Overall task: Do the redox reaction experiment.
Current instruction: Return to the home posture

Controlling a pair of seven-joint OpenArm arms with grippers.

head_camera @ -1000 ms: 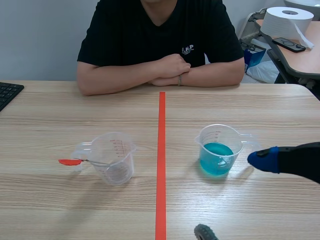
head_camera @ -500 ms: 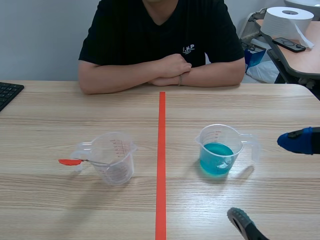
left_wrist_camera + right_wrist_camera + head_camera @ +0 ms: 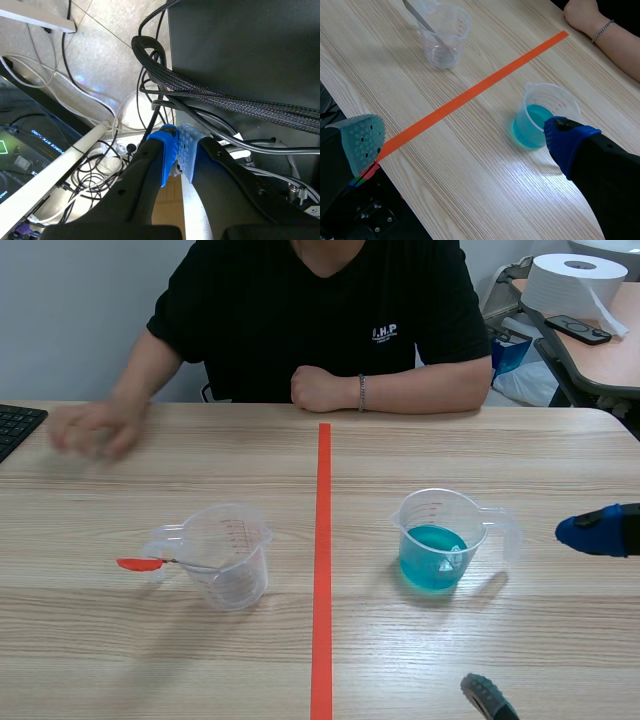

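Note:
A clear beaker of blue liquid (image 3: 438, 540) stands right of the orange tape line (image 3: 322, 570). Left of the line is an empty clear beaker (image 3: 232, 555) holding a spoon with a red handle (image 3: 140, 564). My right gripper (image 3: 538, 615) is open near the table's right front, its blue fingertip (image 3: 590, 530) right of the blue beaker and apart from it. In the right wrist view the blue beaker (image 3: 545, 117) sits just ahead of the blue finger of the right gripper (image 3: 465, 142), and the empty beaker (image 3: 445, 35) is farther ahead. My left gripper (image 3: 177, 150) is shut on nothing, off the table among cables.
A person sits across the table, one hand (image 3: 95, 430) out over the far left, the other fist (image 3: 315, 390) resting at the middle. A keyboard corner (image 3: 15, 425) lies at the far left edge. A paper roll (image 3: 572, 285) and a remote (image 3: 578, 330) sit on a side table.
My right gripper drew back to the right, away from the blue beaker, and its fingers stayed open. The person unfolded their arms and swung one hand out to the table's left.

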